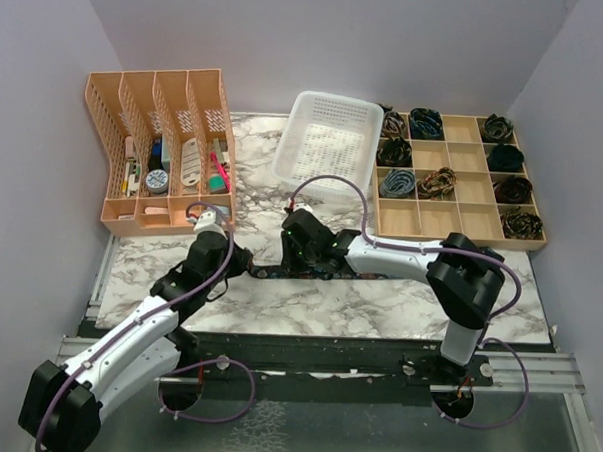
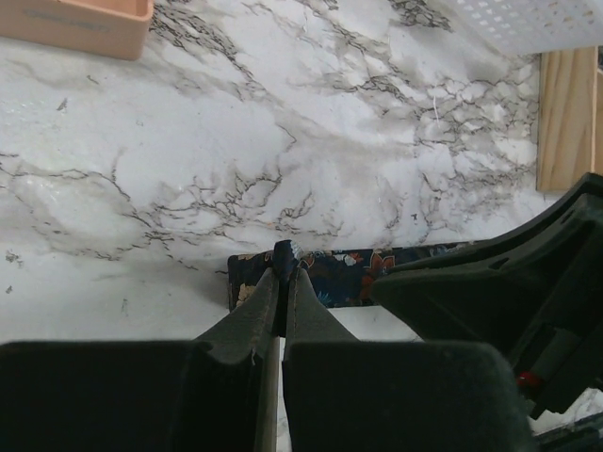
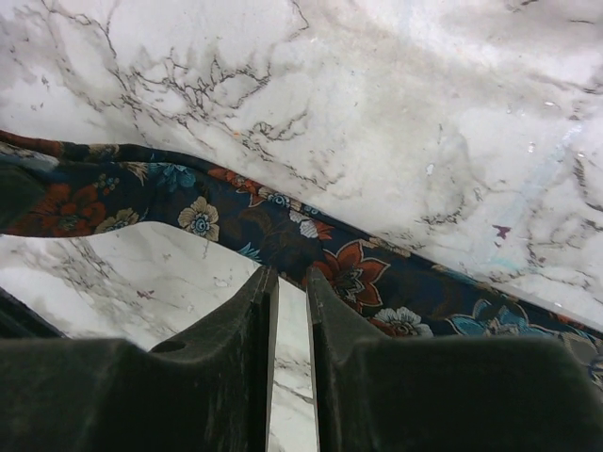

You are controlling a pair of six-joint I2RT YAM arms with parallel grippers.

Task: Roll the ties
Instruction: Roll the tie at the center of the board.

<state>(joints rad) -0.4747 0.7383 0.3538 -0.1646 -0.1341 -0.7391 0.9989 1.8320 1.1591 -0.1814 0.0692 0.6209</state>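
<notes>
One tie (image 1: 267, 273), dark navy with red, blue and white flowers, lies stretched flat across the marble table (image 1: 378, 309). My left gripper (image 1: 242, 263) is shut on the tie's left end; the left wrist view shows the tips (image 2: 285, 259) pinching a raised fold of the tie (image 2: 339, 273). My right gripper (image 1: 298, 254) sits just right of it. In the right wrist view its jaws (image 3: 287, 275) stand a narrow gap apart, tips at the near edge of the tie (image 3: 349, 273). The rest of the tie is hidden under the right arm.
A wooden grid tray (image 1: 457, 218) at the back right holds several rolled ties (image 1: 426, 121). A white plastic basket (image 1: 330, 137) stands at the back middle. An orange desk organizer (image 1: 160, 150) stands at the back left. The right gripper's body (image 2: 499, 282) crowds the left wrist view.
</notes>
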